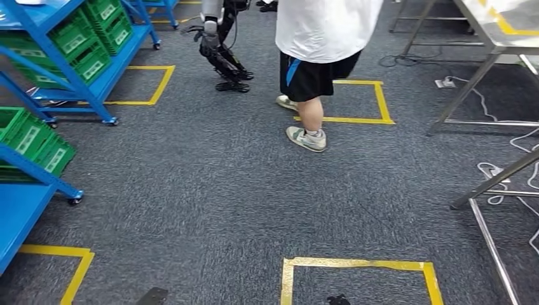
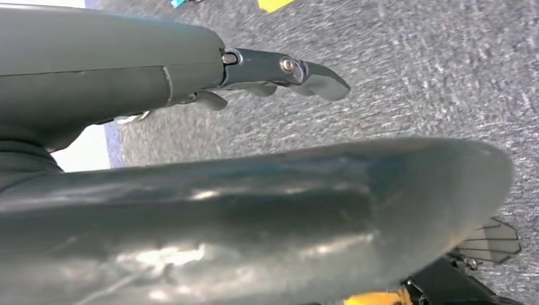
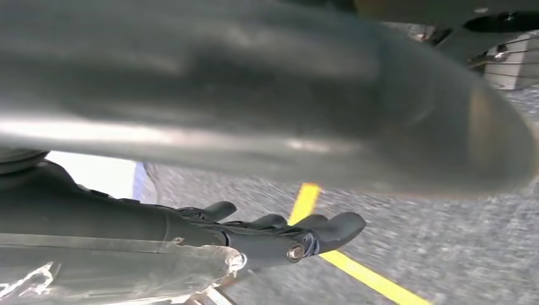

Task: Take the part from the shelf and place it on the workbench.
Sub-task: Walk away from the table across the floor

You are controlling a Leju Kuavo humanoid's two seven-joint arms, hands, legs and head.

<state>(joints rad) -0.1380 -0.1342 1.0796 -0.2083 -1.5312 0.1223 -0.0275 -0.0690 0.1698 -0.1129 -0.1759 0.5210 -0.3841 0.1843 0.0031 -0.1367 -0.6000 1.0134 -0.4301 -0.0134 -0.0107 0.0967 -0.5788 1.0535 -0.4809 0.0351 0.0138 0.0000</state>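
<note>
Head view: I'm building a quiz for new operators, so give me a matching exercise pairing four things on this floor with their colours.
Things:
1. shelf frame
2. bins on the shelf
3. tape squares on the carpet
4. person's shorts

Colours:
A. yellow
B. black with a blue stripe
C. green
D. blue

Pairs: 1-D, 2-C, 3-A, 4-B
</note>
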